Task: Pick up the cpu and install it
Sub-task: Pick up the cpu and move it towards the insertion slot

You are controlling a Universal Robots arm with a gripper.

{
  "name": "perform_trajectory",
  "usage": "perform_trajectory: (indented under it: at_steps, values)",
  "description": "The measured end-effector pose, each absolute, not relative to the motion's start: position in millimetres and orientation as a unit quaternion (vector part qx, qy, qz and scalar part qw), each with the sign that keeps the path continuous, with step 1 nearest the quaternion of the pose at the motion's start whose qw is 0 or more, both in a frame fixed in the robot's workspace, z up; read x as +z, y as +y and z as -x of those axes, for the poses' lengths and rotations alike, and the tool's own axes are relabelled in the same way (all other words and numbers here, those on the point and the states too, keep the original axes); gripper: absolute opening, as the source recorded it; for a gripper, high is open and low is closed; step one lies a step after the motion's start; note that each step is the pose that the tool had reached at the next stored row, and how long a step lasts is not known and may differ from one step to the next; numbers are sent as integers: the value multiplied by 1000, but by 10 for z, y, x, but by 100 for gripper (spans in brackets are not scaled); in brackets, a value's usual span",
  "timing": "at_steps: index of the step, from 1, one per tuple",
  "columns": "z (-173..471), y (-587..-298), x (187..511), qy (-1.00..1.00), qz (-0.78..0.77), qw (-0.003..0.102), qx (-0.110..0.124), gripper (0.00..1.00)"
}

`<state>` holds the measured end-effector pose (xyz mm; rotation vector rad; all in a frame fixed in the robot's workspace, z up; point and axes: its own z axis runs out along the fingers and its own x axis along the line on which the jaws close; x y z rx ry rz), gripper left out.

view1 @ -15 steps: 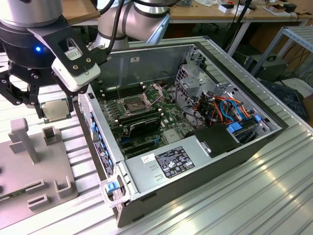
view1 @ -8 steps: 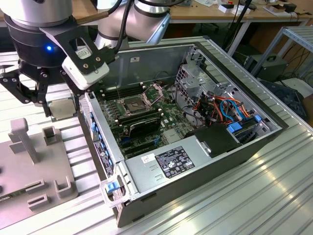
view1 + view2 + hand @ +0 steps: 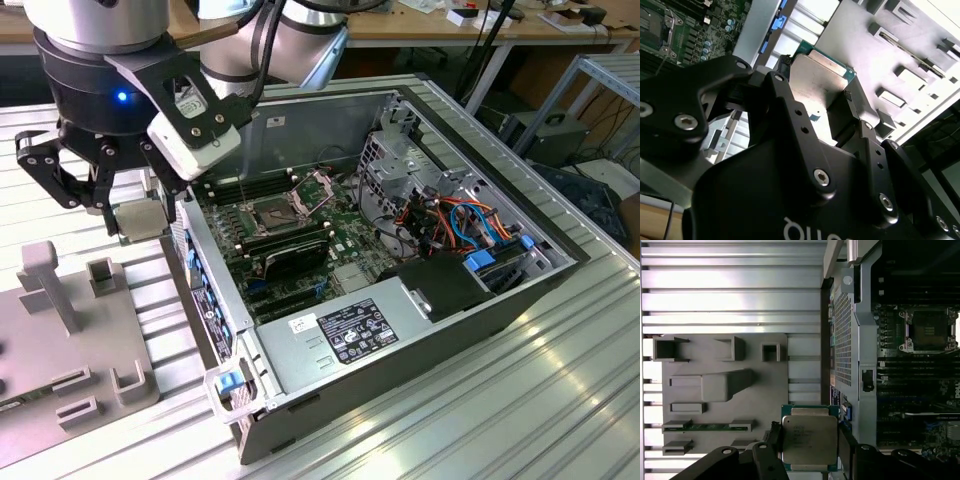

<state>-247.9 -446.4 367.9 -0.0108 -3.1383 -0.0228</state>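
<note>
First wrist view — end effector (image 3: pixel 809 437) gripping the cpu (image 3: pixel 809 441), between grey fixture plate (image 3: pixel 767 390) and computer case (image 3: pixel 857 340)

You'll find the cpu (image 3: pixel 140 221) in the upper left of the exterior view, lifted clear of the surface below. It is a small square chip and looks like a pale grey slab there, lying flat and roughly level.

In the first wrist view the cpu (image 3: pixel 809 440) faces the camera. It has a dull silver-grey metal lid with faint markings, and a thin green board edge shows around it. The second wrist view shows the same lid (image 3: pixel 816 82), scuffed and matte, with green at one corner.

The gripper (image 3: pixel 141 214) clamps two opposite sides of it.
</note>
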Motion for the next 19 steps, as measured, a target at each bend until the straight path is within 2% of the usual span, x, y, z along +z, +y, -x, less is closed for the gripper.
perform_trajectory:
  at_steps: [19]
  values:
    - [2200,-4463,3679,-1000,4,2,-7,55]
